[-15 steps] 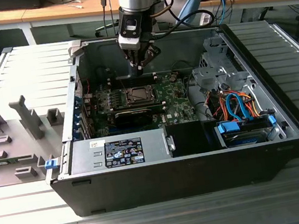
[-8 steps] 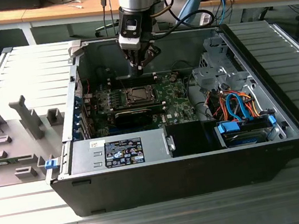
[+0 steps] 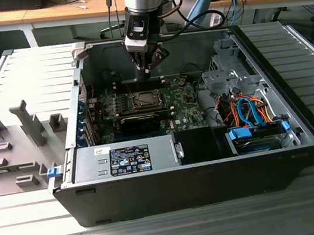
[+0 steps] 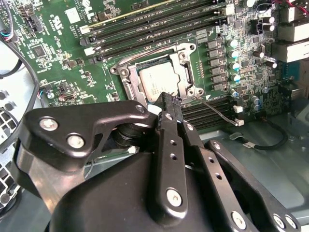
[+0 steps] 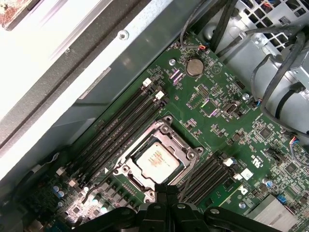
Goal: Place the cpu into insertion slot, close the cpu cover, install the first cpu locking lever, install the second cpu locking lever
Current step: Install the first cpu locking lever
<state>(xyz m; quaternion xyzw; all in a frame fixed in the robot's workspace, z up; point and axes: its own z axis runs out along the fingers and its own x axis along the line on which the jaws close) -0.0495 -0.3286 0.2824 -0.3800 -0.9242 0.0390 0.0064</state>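
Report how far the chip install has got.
Done: the chip sits in its socket, and the cover lies down around it. In hand: the shut gripper hangs at the socket's corner, by a thin wire lever that sticks out unlatched. Left: locking the levers, it seems; the other lever's state I cannot tell.

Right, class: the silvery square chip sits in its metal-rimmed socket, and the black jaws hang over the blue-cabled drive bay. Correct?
No. The exterior view shows the black jaws above the metal-rimmed socket, not the blue-cabled drive bay. The silvery square chip does sit in that socket.
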